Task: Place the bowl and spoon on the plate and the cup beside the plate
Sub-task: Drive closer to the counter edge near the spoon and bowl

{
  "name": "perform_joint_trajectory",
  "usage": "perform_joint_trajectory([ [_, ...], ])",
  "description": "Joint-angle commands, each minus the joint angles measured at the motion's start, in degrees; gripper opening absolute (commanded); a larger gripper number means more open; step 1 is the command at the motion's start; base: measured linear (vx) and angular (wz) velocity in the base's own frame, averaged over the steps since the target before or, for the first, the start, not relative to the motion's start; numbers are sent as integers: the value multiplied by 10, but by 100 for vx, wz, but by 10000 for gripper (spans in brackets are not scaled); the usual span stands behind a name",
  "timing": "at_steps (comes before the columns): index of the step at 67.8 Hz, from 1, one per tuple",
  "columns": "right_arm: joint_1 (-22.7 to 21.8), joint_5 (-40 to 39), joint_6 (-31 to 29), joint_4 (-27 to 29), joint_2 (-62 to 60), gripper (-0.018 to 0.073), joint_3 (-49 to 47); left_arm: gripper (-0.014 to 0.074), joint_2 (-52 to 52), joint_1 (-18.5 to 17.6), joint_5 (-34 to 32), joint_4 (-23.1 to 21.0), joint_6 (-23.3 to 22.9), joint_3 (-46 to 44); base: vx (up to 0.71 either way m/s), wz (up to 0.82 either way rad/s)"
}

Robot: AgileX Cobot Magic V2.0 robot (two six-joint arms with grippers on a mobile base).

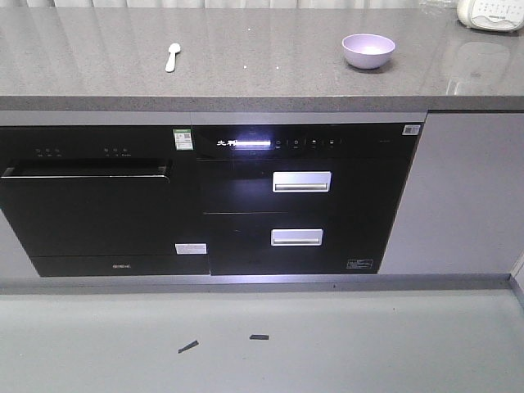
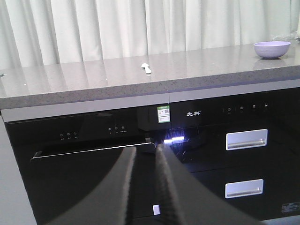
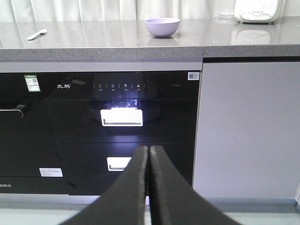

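Sitting on the grey speckled tabletop: lilac bowl, upright, toward the right, back from the front edge. White spoon lies flat well to the left of the bowl, head pointing away from the cabinets; the two are well apart. White appliance at the far right back corner, partly out of view. Pale curtain hangs behind the tabletop.

Below the tabletop: black dishwasher on the left, its door tilted slightly ajar at the top; beside it a black drawer unit with two silver handles.

Left end effector: fingers slightly apart, empty, facing the dishwasher front. Right end effector: fingers pressed together, empty, higher than the tabletop, bowl beyond it
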Motion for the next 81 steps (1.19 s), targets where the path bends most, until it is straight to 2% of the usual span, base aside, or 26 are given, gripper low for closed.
perform_joint_trajectory([
  [1, -3, -41, -5, -2, -6, -3, 2, 111, -9, -1, -40, -1, -4, -5, 13, 0],
  [81, -3, -43, -5, -2, -6, -3, 2, 111, -9, -1, -40, -1, -4, -5, 11, 0],
])
